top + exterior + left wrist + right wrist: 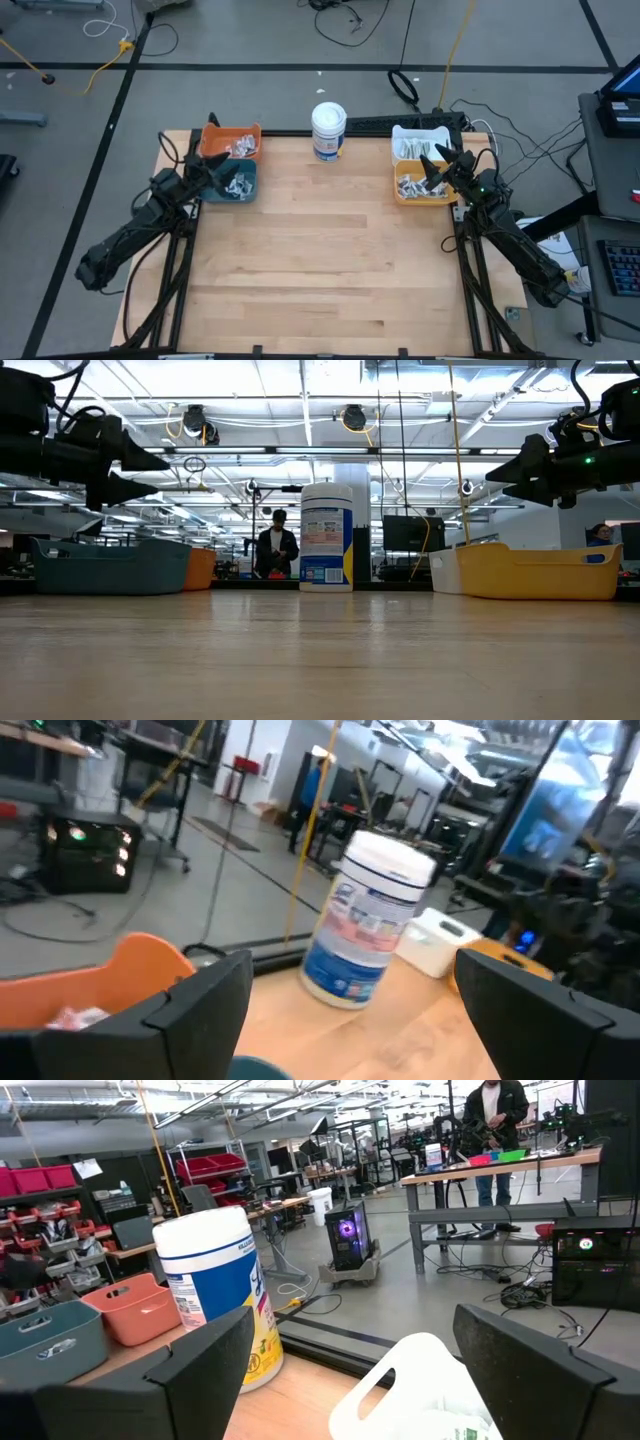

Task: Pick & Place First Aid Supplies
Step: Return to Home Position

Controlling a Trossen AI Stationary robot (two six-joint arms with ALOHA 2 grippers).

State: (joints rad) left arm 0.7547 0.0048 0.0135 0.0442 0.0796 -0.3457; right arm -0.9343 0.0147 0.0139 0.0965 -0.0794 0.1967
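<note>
Flat, crinkly packets [412, 186] lie jumbled in smooth plastic bins [212, 133], pointing every way. The left gripper [225, 170] and right gripper [430, 168] hover above, fingers spread.

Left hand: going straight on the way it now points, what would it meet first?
Probably the white tub, centred ahead in the left wrist view. In the low view the left hand is about level with the tub's top, so it might pass over.

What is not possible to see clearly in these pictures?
- High view: packets in the teal bin too small to sort; left gripper covers some.
- Low view: yellow bin wall hides its contents, below the right gripper.
- Left wrist view: tub label blurred.
- Right wrist view: white bin cut off by edge.
</note>
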